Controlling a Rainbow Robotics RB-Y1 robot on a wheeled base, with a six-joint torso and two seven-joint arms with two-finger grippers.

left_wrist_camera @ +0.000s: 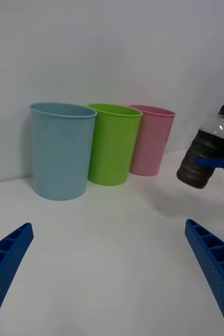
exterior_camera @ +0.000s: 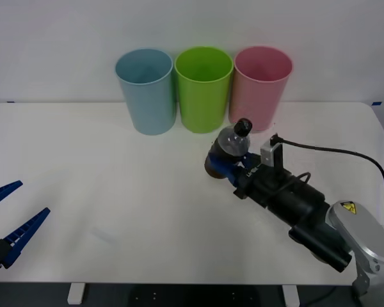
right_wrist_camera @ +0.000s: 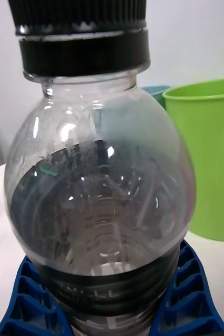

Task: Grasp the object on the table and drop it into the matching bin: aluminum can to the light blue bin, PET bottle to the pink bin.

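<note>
Now the right pincer (exterior_camera: 232, 167) is clamped on the PET bottle (exterior_camera: 233, 147), holding it above the desk (exterior_camera: 115, 192) just before the pink bin (exterior_camera: 262, 86). Left pincer (exterior_camera: 9, 220) waits spread apart near the desk's left edge.

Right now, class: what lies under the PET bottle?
The PET bottle, gripped by the right gripper, hangs above bare white table; only its shadow lies beneath.

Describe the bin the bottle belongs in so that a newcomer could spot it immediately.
On the white table, three tall cups stand in a row along the far edge by the wall. The pink bin is on the robot's right end, beside the lime green bin; the light blue bin stands at the opposite end.
</note>
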